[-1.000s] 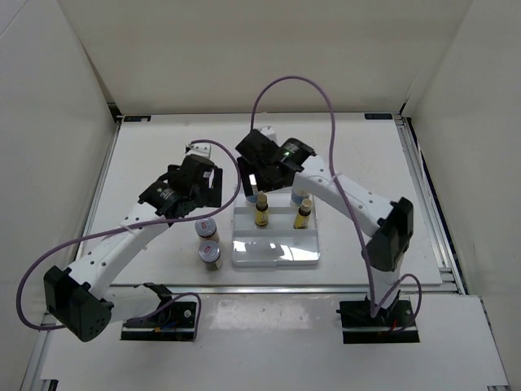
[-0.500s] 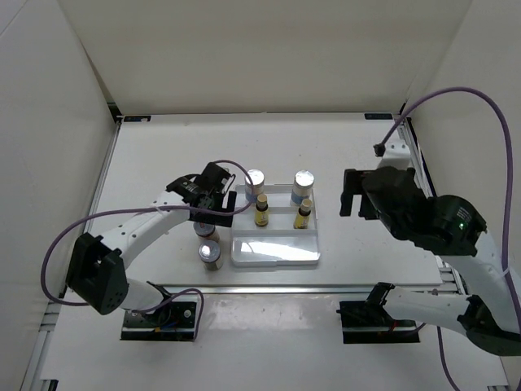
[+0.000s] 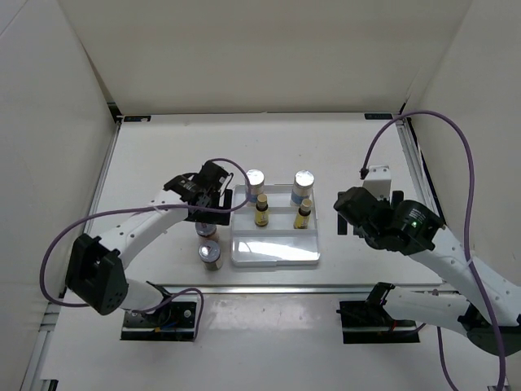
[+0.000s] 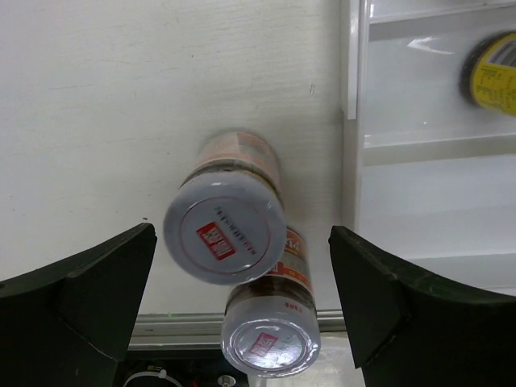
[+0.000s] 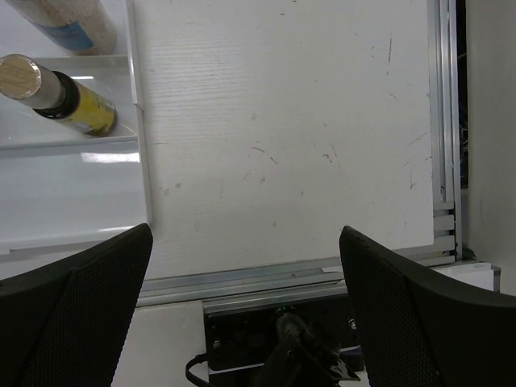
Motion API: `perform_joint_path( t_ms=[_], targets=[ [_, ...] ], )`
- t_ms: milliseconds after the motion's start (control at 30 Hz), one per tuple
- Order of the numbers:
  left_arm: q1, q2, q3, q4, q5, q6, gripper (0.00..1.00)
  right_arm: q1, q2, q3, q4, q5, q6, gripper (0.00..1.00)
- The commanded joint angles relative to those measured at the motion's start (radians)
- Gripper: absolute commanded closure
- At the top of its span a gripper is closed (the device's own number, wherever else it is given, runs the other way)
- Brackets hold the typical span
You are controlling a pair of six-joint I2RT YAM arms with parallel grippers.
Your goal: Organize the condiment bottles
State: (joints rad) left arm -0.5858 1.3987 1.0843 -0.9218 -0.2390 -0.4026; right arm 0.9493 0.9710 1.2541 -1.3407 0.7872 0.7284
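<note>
The white tray [image 3: 275,254] holds two tall white bottles [image 3: 255,183] [image 3: 303,186] in its back row and two tiny yellow bottles [image 3: 261,213] [image 3: 303,217] in its middle row. Two brownish silver-lidded jars stand on the table left of the tray, one [image 3: 206,231] partly under my left gripper and one [image 3: 211,256] nearer. My left gripper [image 3: 208,213] is open and empty above them. In the left wrist view both jars [image 4: 224,230] [image 4: 270,347] sit between its fingers [image 4: 81,298]. My right gripper [image 3: 350,210] is open and empty, right of the tray.
The tray's front row is empty. The right wrist view shows the tray's right wall [image 5: 139,161], a yellow bottle [image 5: 64,101], bare table and the metal front rail [image 5: 322,278]. White walls enclose the table on three sides.
My right gripper left the tray's back row and swung out to the right, empty. My left gripper came down, over the two jars beside the tray.
</note>
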Motion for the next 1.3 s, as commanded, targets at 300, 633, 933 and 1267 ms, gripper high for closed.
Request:
perform_joint_path(
  t_ms=[300,633,933,1267],
  targets=[
    [0.0,-0.115,-0.024,-0.02,-0.053,-0.048,0.0,0.002,-0.04,-0.021,-0.057,0.061,0.055,0.0],
    [0.058,0.088,0.014,-0.02,0.075,0.002,0.15,0.002,-0.031,-0.03,-0.048,0.061,0.046,0.0],
    [0.051,-0.114,0.106,-0.087,-0.057,-0.035,0.73,0.002,-0.031,-0.03,-0.048,0.061,0.046,0.0],
    [-0.163,-0.233,0.253,-0.097,0.086,-0.103,0.89,0.002,-0.022,-0.03,-0.038,0.061,0.046,0.0]
  ],
)
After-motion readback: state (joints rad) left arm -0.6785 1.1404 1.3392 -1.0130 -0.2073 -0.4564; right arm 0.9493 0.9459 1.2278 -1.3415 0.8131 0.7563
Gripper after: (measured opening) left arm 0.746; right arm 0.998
